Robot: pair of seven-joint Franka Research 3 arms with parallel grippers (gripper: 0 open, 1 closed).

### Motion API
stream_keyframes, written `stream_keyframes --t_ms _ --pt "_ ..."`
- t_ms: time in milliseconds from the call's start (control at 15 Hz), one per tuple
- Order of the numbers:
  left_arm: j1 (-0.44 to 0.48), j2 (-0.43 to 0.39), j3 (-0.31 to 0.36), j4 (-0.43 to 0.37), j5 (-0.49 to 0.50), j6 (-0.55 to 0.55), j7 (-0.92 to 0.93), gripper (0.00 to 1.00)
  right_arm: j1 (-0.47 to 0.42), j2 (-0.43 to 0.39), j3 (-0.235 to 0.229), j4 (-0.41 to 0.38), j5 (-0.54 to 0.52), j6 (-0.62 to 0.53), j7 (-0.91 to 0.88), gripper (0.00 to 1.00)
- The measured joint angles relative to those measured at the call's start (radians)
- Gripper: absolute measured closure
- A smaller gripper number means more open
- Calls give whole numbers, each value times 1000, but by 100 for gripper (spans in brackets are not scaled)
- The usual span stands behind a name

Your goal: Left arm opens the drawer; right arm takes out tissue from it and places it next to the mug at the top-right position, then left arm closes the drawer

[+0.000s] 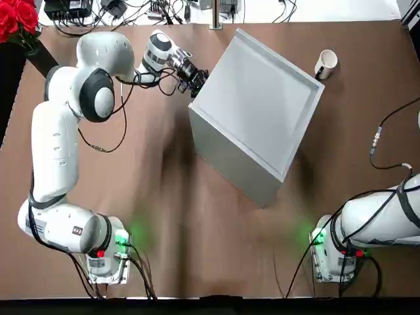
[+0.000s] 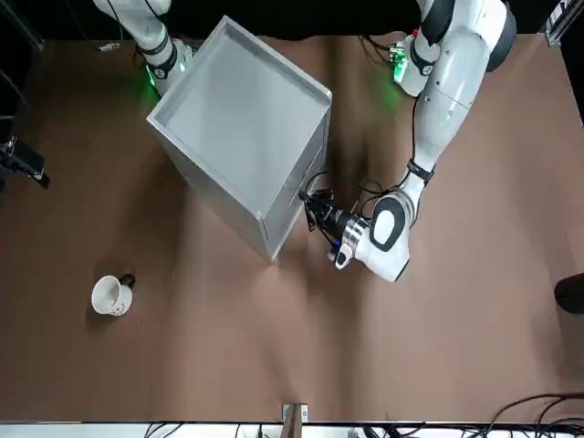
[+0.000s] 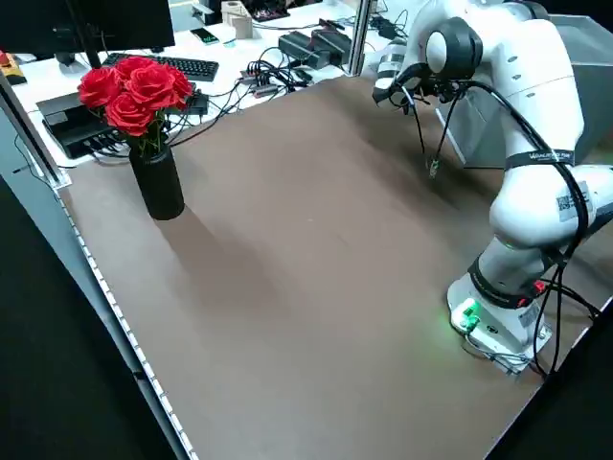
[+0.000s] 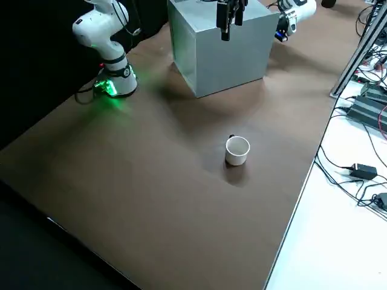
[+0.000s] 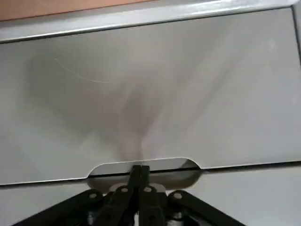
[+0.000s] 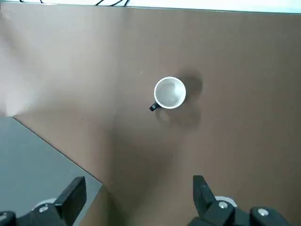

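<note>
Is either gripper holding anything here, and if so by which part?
Neither. The left gripper, fingers shut, sits at the drawer front's handle notch. The right gripper hangs open and empty, high above the mug.

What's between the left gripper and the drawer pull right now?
Nothing visible. The left gripper is shut with its tips at the handle notch of the closed drawer. The right gripper hangs open over the mug.
</note>
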Motion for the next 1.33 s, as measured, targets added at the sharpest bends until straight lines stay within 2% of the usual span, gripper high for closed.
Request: stream_keyframes --t_ms 1333 --pt "-21 11 -15 11 -1 -6 -78 99 1 0 2 0 0 1 0 0"
